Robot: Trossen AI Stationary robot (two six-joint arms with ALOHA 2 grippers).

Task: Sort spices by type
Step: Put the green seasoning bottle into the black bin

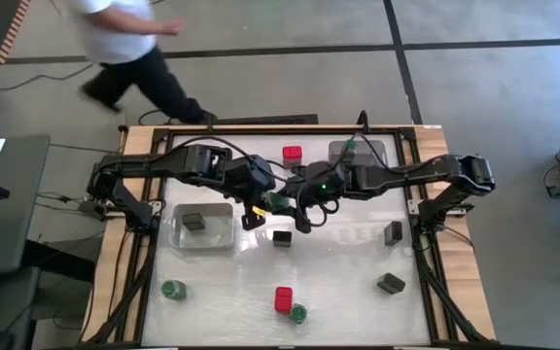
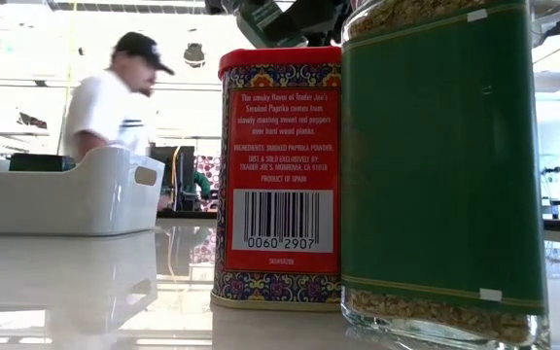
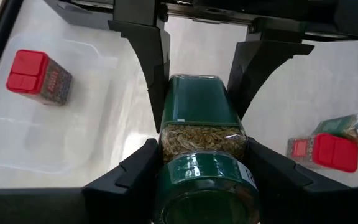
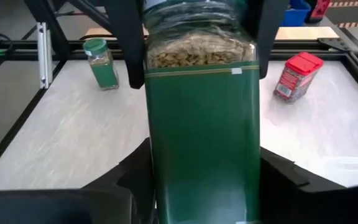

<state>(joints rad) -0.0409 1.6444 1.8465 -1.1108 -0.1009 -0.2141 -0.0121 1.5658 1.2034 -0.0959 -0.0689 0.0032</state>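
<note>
Above the table's middle, just beyond the dark tin [image 1: 282, 237], we hold the green-labelled herb jar [image 3: 201, 118] between both grippers, the left gripper [image 3: 199, 165] clamped near its lid and the right gripper [image 4: 197, 180] closing around its base; rigid, slick glass, best squeezed across its flat labelled sides.

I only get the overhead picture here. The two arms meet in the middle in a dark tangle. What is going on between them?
Observer: The left wrist camera shows it. The left gripper is clamped on a green-labelled jar near its lid, and seeds show through the glass.
Operator: And the other arm, what is it doing there?
Observer: In the right wrist camera, the right gripper is at the same jar's labelled end, so both arms are at one jar, held up off the table.
</note>
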